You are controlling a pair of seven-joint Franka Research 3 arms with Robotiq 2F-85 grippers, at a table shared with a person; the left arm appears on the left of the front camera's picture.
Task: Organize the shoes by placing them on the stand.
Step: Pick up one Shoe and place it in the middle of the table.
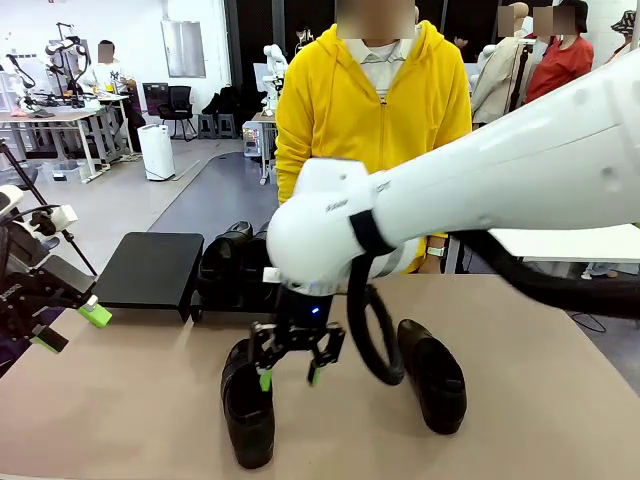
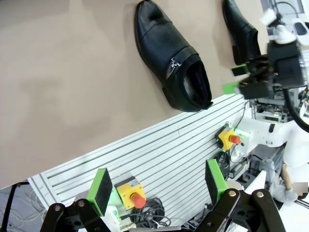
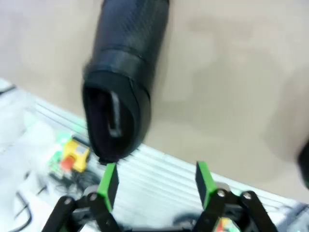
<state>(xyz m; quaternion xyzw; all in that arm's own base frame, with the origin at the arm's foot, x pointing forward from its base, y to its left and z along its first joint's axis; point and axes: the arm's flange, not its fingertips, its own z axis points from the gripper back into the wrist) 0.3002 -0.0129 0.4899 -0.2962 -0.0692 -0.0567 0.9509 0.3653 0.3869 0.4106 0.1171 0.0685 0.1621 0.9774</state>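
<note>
Jaws apart — right tool (image 1: 289, 378) just by the left-hand shoe (image 1: 248, 422)

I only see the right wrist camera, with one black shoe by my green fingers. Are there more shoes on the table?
Observer: Yes, in the front view a second shoe lies on the table, to the right of the right gripper.
Operator: Where's the stand?
Observer: A bare stand sits at the table's far left, near the left gripper.
Operator: Anything beside it?
Observer: Two more shoes, right beside it, in front of the person.
</note>
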